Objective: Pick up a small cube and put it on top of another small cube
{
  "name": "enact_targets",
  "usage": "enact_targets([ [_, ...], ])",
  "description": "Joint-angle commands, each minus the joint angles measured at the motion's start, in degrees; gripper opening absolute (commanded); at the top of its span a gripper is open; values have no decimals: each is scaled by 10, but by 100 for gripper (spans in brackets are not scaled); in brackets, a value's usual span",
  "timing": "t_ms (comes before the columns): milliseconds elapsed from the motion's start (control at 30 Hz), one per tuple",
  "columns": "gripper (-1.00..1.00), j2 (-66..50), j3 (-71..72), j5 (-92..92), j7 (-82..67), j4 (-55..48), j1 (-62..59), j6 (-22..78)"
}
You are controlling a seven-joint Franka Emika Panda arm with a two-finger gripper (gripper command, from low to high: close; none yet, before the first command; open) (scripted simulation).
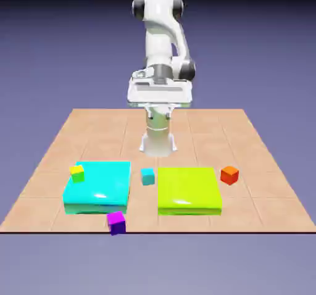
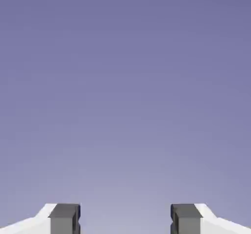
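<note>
The gripper [image 2: 125, 219] hangs above the table [image 1: 142, 220] — fingertips apart, nothing between them. The orange-red cube [image 1: 229, 175] sits near the lime slab [image 1: 188, 187] — apart from it.

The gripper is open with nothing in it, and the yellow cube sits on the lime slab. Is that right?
Not quite: the exterior view shows the yellow cube on the cyan slab. The gripper is indeed open and empty.
</note>
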State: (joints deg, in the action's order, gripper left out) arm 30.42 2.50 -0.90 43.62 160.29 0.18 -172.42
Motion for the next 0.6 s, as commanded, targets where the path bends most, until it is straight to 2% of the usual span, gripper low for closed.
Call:
enact_targets([
  [0,0,-19,21,-7,10,-6,-4,13],
  [567,0,-335,374,-135,174,-107,-76,238],
])
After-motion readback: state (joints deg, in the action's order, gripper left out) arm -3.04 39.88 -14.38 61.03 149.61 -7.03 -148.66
